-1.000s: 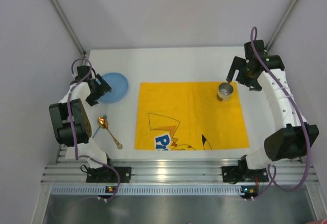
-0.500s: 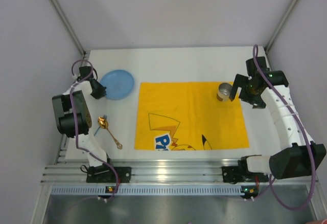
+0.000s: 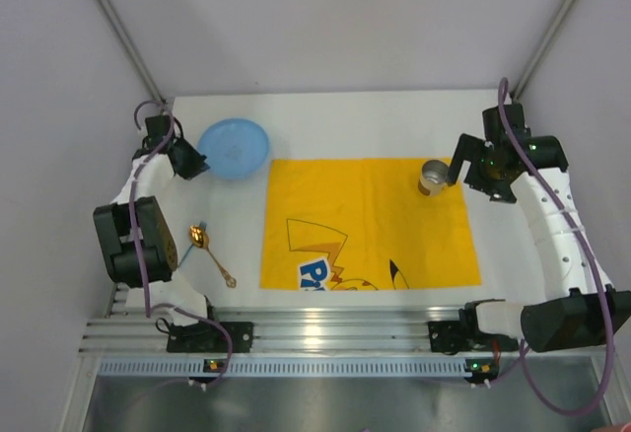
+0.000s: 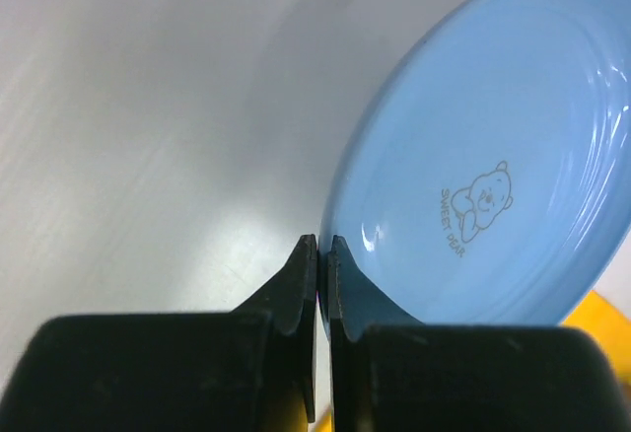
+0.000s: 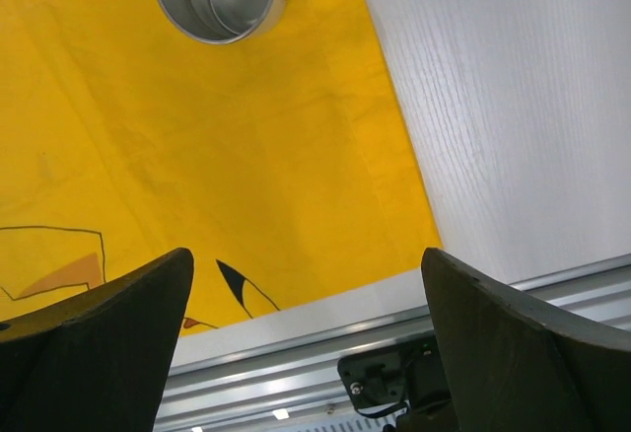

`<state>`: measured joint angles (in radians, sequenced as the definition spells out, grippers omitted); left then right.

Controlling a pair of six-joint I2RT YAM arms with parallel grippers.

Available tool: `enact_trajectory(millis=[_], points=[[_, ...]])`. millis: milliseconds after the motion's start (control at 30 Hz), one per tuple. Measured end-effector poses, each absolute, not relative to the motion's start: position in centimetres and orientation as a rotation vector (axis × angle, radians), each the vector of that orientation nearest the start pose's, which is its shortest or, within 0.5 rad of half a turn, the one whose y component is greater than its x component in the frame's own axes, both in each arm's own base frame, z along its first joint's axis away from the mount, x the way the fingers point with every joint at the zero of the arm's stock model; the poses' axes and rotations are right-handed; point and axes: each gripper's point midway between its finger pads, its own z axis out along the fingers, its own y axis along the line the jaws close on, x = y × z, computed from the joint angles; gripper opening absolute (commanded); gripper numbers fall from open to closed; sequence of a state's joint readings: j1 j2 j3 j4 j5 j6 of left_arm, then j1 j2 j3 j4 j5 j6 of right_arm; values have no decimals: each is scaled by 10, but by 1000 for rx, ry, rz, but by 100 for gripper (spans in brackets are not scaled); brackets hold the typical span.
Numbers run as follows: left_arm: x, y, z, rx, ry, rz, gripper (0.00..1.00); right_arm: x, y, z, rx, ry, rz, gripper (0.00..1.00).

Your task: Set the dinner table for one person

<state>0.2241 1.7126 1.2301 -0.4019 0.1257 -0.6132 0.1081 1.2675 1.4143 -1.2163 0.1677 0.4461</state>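
L gripper [image 4: 321,254] is pinched tight on the rim of the blue plate [image 4: 493,156], at the far-left of the dinner table [image 3: 375,121], just off the corner of the yellow mat [image 3: 365,225]. R gripper [image 5: 307,259] is spread wide w/ nothing in it, near the metal cup [image 3: 433,177] on the mat's far-right bit. There's a gold spoon [image 3: 209,251] on the white top, left of the mat.
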Motion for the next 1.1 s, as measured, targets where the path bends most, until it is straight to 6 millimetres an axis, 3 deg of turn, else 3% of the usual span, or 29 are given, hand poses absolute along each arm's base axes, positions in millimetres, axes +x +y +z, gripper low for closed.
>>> enact_trajectory(millis=[100, 233, 333, 467, 600, 800, 867, 900, 967, 1100], points=[[425, 11, 140, -797, 2264, -379, 0, 261, 19, 233, 493, 2536, 7, 100], [392, -85, 169, -494, 2287, -501, 0, 254, 24, 242, 490, 2505, 60, 100], [349, -151, 158, -310, 2363, -598, 0, 243, 25, 248, 481, 2472, 90, 100], [299, -200, 120, -186, 2501, -610, 0, 218, 24, 247, 474, 2449, 112, 100], [270, -233, 100, -107, 2566, -617, 0, 193, 25, 238, 467, 2455, 137, 100], [265, -265, 88, -73, 2557, -634, 0, 168, 26, 227, 458, 2476, 157, 100], [268, -268, 77, -72, 2573, -597, 32, 163, 26, 226, 454, 2475, 161, 100], [269, -269, 72, -75, 2583, -579, 42, 162, 26, 226, 454, 2474, 162, 100], [271, -267, 57, -90, 2608, -521, 58, 158, 26, 226, 448, 2475, 164, 100], [271, -241, 41, -168, 2635, -324, 73, 154, 26, 227, 442, 2470, 165, 100]])
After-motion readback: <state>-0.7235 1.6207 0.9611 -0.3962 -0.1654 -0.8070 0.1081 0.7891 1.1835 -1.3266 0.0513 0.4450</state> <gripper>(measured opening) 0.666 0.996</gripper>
